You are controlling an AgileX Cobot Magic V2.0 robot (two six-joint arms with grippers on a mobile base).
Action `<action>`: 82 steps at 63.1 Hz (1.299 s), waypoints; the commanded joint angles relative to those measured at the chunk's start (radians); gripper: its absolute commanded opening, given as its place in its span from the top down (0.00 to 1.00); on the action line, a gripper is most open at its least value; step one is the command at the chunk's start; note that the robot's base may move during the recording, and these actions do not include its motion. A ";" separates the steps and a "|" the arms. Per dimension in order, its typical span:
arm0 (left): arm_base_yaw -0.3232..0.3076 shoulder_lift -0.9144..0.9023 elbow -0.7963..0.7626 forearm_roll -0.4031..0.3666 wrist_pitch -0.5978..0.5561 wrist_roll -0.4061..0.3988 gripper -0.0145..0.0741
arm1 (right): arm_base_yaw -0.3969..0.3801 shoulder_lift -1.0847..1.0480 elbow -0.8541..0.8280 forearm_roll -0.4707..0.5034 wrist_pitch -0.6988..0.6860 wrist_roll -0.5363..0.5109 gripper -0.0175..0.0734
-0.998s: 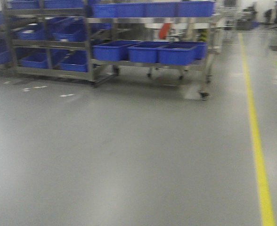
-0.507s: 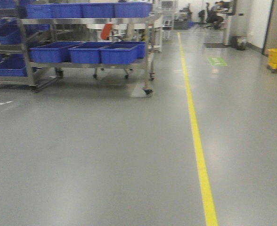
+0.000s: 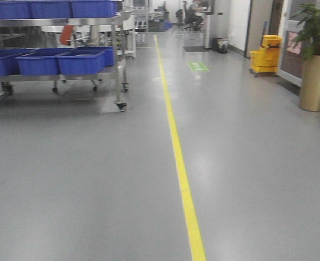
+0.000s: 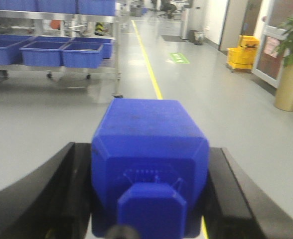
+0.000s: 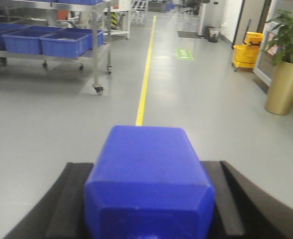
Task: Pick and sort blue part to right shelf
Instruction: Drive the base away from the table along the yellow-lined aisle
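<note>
Now, left claw (image 4: 147, 149): clamped on the left blue part (image 4: 151, 129), a black finger (image 4: 74, 169) pressed against each flat side.
Left blue part: held off the floor (image 3: 67, 174) between the fingers, lying lengthwise along the claw; its narrow neck (image 4: 151, 209) points back at the wrist camera and its flat base faces forward down the aisle.
Right claw (image 5: 147, 167): closed on the right blue part (image 5: 146, 149), with the black fingers (image 5: 214, 184) touching both sides.
Right blue part: gripped the same way, base forward; the bottom edge of the picture cuts off its near end, so I cannot tell how the neck sits.
Shelf trolley (image 3: 116, 54): a metal frame on castors, standing left of the aisle and well apart from both claws.
Blue bins (image 3: 81, 61): side by side on the trolley's lower level, with more on the level above.
Yellow line (image 3: 176, 141): painted on the grey floor, running straight away down the aisle just right of the trolley.
Green marking (image 3: 198, 66): flat on the floor, right of the line, farther off.
Mop bucket (image 3: 265, 54): yellow, against the right wall.
Plant (image 3: 316, 81): leafy, in a tall gold pot, near the right wall and closer than the bucket.
</note>
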 commanded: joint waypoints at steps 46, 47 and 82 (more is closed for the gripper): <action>0.000 0.008 -0.028 -0.017 -0.088 0.003 0.38 | -0.007 0.006 -0.031 -0.011 -0.092 -0.009 0.32; 0.000 0.008 -0.028 -0.017 -0.088 0.003 0.38 | -0.007 0.006 -0.031 -0.011 -0.092 -0.009 0.32; 0.000 0.008 -0.028 -0.017 -0.088 0.003 0.38 | -0.007 0.006 -0.031 -0.011 -0.092 -0.009 0.32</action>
